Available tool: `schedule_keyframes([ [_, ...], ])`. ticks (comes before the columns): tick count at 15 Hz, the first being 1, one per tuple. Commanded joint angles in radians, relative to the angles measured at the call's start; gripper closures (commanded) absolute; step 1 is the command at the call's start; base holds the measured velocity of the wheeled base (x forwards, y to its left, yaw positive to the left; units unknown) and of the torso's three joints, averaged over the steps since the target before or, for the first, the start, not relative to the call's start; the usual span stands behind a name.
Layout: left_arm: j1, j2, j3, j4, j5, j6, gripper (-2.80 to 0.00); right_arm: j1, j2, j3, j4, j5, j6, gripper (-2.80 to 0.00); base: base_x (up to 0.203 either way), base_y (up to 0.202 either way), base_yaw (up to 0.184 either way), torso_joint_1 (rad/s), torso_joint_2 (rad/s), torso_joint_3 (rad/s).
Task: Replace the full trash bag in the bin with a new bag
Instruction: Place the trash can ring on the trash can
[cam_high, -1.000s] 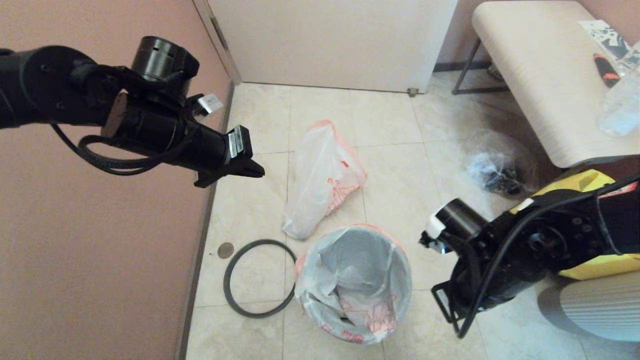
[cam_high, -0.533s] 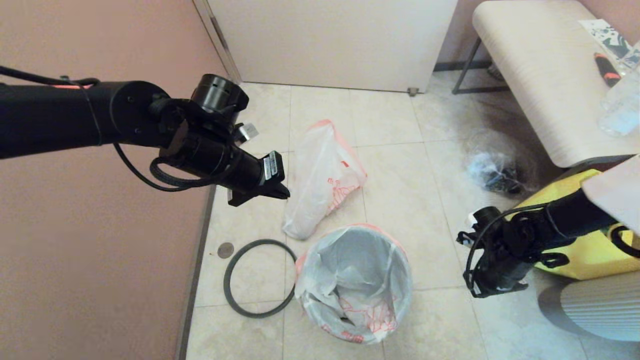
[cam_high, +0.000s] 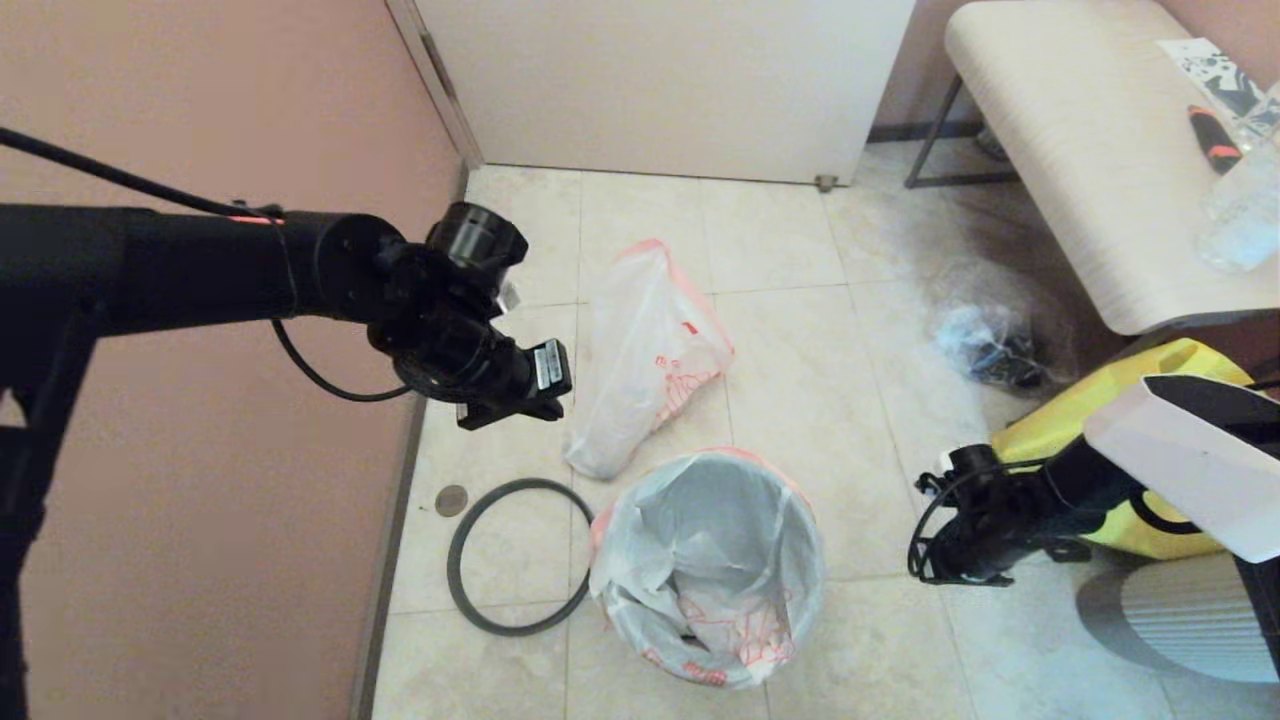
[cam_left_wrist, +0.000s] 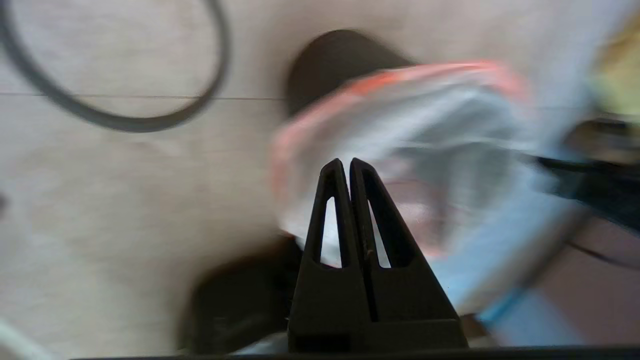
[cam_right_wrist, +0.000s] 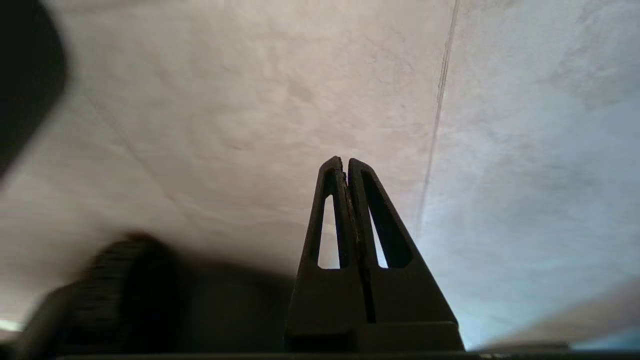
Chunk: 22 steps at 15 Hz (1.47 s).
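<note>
A yellow tote (cam_high: 1090, 425) sits by the bench (cam_high: 1080, 150) — clear bag (cam_high: 985, 345) nearby.

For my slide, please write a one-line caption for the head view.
Left gripper raised, fingers shut, beside the new bag; grey ring on the floor by the lined bin.

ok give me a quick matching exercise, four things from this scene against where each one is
Things:
1. grey ring
2. flat white bag
3. yellow tote
4. left pincer

Places:
a. under the table edge, on the robot's right
b. lying on the floor left of the bin
c. on the tiles beyond the bin
d. in the air, shut, above the floor

Pairs: 1-b, 2-c, 3-a, 4-d
</note>
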Motion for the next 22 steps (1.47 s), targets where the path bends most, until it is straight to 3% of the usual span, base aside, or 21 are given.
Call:
schedule_keyframes([
  [1,0.024,0.113,-0.005,0.009,0.012,0.05,0.0,0.002,-0.177,0.136,-0.073,0.028,0.013,0.0,0.0,0.0,0.0,0.0,0.0,0.0],
  [5,0.074,0.277,-0.041,0.029,0.022,0.134,0.0,0.079,-0.511,0.329,-0.156,0.019,0.085,0.0,0.0,0.0,0.0,0.0,0.0,0.0],
  [10,0.102,0.499,-0.143,0.026,0.026,0.161,0.0,0.207,-0.856,0.54,-0.163,-0.151,0.103,0.0,0.0,0.0,0.0,0.0,0.0,0.0],
  [11,0.108,0.533,-0.155,0.01,0.044,0.162,0.0,0.223,-0.862,0.545,-0.167,-0.138,0.118,0.0,0.0,0.0,0.0,0.0,0.0,0.0],
  [13,0.113,0.596,-0.161,-0.093,0.107,0.182,0.0,0.247,-0.778,0.55,-0.23,-0.016,0.188,0.0,0.0,0.0,0.0,0.0,0.0,0.0],
  [15,0.147,0.619,-0.162,-0.146,0.12,0.217,0.0,0.255,-0.636,0.566,-0.394,0.096,0.224,0.0,0.0,0.0,0.0,0.0,0.0,0.0],
  [17,0.197,0.614,-0.156,-0.147,0.13,0.241,0.0,0.255,-0.481,0.574,-0.533,0.143,0.223,0.0,0.0,0.0,0.0,0.0,0.0,0.0],
  [18,0.205,0.608,-0.143,-0.144,0.163,0.248,0.0,0.252,-0.419,0.578,-0.586,0.164,0.216,0.0,0.0,0.0,0.0,0.0,0.0,0.0],
  [20,0.209,0.615,-0.149,-0.138,0.306,0.248,0.0,0.23,-0.365,0.587,-0.692,0.253,0.207,0.0,0.0,0.0,0.0,0.0,0.0,0.0],
  [22,0.219,0.642,-0.152,-0.096,0.358,0.248,0.0,0.222,-0.324,0.591,-0.706,0.282,0.204,0.0,0.0,0.0,0.0,0.0,0.0,0.0],
])
